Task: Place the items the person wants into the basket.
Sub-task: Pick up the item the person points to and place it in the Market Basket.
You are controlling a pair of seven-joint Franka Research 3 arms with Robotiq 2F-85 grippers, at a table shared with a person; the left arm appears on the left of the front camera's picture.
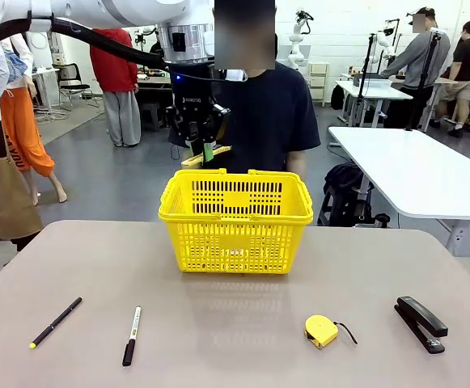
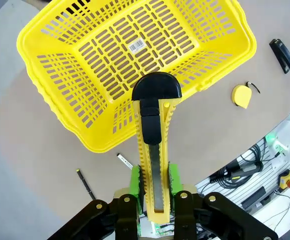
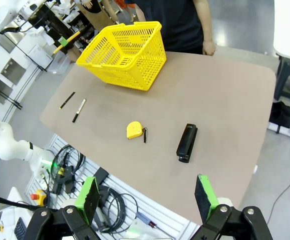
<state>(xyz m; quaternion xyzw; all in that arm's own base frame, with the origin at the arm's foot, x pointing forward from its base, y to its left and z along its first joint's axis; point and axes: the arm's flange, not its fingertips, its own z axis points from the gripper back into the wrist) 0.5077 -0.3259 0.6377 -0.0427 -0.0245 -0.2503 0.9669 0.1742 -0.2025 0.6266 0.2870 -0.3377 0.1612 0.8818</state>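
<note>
Left wrist view — downturned left claw (image 2: 154, 184) clamps knife (image 2: 153, 135) over basket (image 2: 60, 55).

You have the basket (image 1: 235, 217) mouth open from above, the person (image 1: 271, 113) standing just behind its far rim, wide bare table (image 1: 235, 323) between the marker (image 1: 132, 335) and tape measure (image 1: 321, 331), pen (image 1: 56, 322) and stapler (image 1: 421, 323) lying farther out toward the side edges.

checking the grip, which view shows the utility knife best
Left wrist view: the utility knife runs up the centre, clamped in the left gripper, black end over the basket. Front view gives a yellow sliver under the gripper; right wrist view, a tiny yellow stick.
</note>
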